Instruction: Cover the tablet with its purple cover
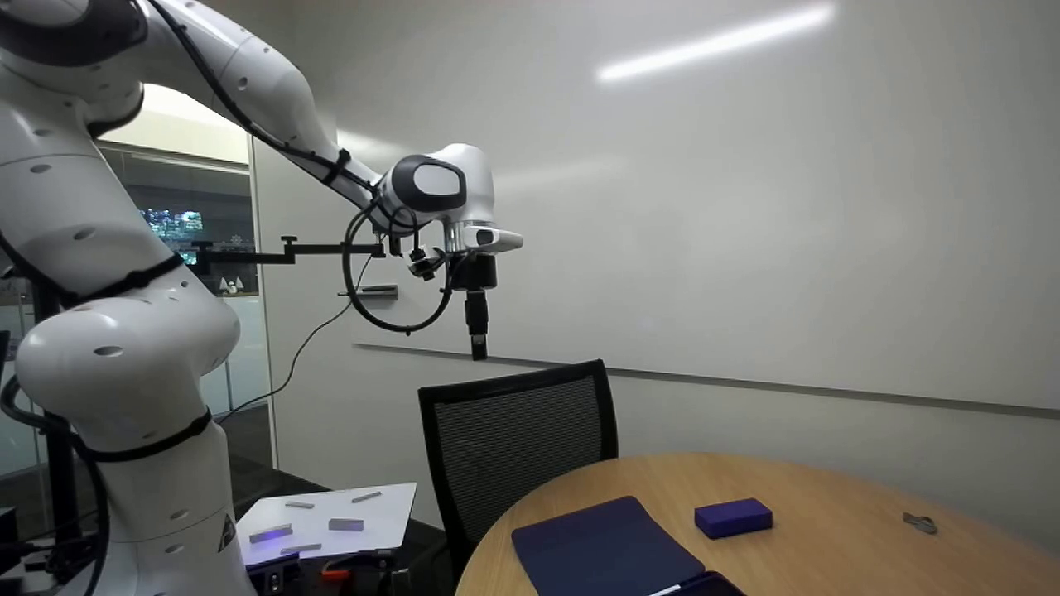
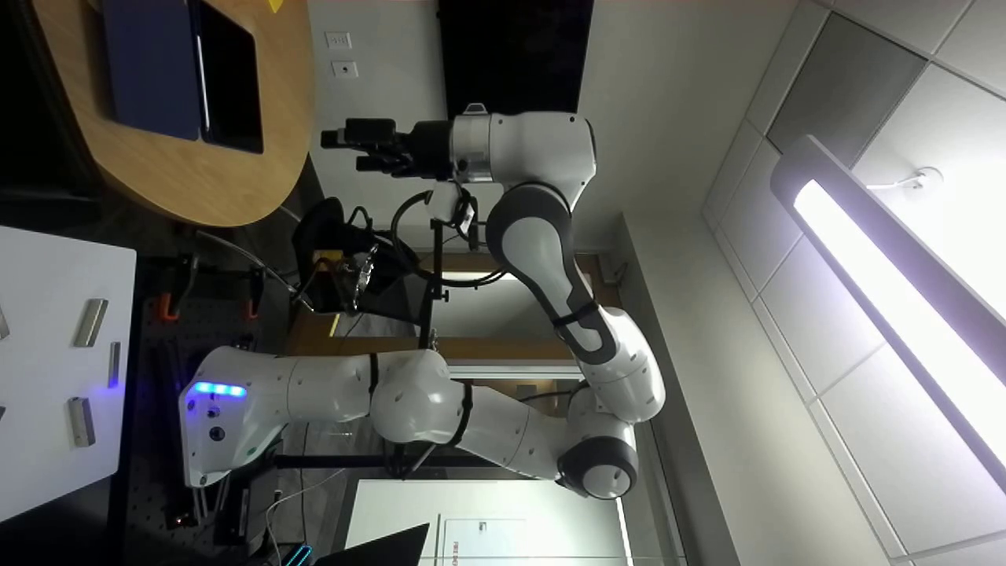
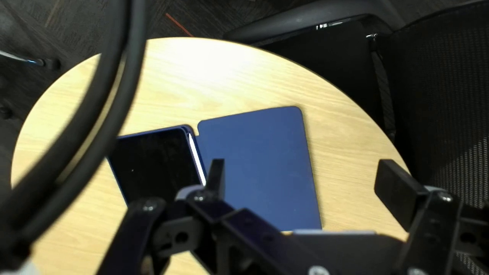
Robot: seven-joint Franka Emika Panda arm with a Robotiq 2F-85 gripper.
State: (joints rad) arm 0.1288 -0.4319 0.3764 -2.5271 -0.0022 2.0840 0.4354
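Note:
The purple cover (image 1: pixel 609 546) is a thin dark blue-purple panel lying flat and open on the round wooden table (image 1: pixel 828 546). It also shows in an exterior view (image 2: pixel 149 71) and in the wrist view (image 3: pixel 263 160). The tablet (image 3: pixel 156 164) lies beside it, joined along one edge, with its black screen uncovered and a white pen along that edge. The tablet also shows in an exterior view (image 2: pixel 228 86); elsewhere (image 1: pixel 704 586) only its corner shows. My gripper (image 3: pixel 301 168) is open, empty and pointing down, well above the table in both exterior views (image 1: pixel 479 352) (image 2: pixel 346 151).
A small chunky purple block (image 1: pixel 733 519) and a small grey item (image 1: pixel 919 522) lie on the table. A black mesh chair (image 1: pixel 530 439) stands at the table's edge. A white board (image 2: pixel 47 354) with several metal bars is by the robot base. A cable (image 3: pixel 95 126) crosses the wrist view.

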